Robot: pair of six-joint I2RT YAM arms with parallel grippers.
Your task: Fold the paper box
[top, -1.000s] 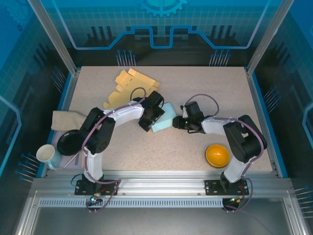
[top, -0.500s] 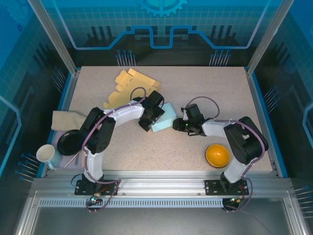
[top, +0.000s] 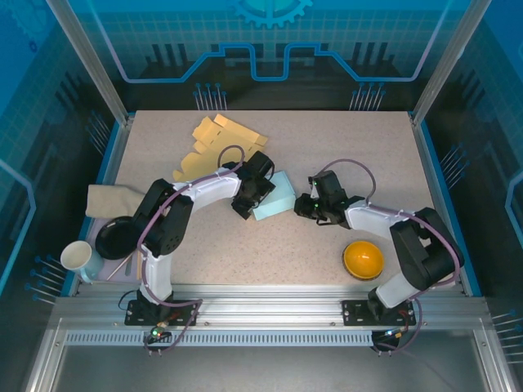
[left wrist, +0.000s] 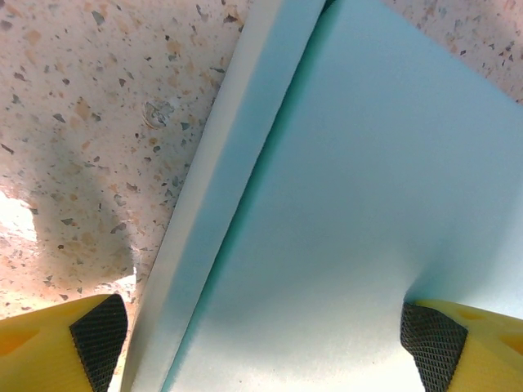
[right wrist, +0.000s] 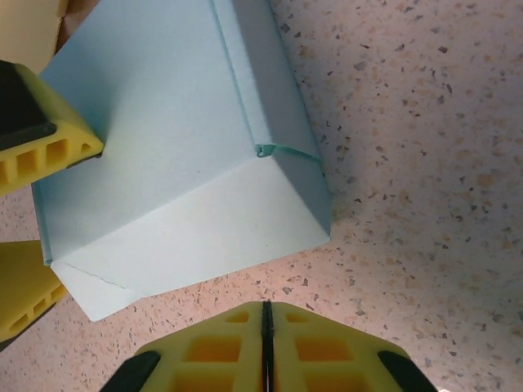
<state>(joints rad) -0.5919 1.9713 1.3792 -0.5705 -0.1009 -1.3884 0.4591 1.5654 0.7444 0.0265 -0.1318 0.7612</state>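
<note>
Left hand, spread wide, straddles the paper box; closed right hand, at three o'clock, should press squarely.

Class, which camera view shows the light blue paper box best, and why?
Right wrist: the paper box shows nearly whole, with faces, edges and a seam. Top external shows it small and partly covered; left wrist, one close panel.

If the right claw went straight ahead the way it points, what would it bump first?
Most likely the light blue paper box. The shut right claw points at its near side across a strip of bare table, though its height is hard to judge.
</note>
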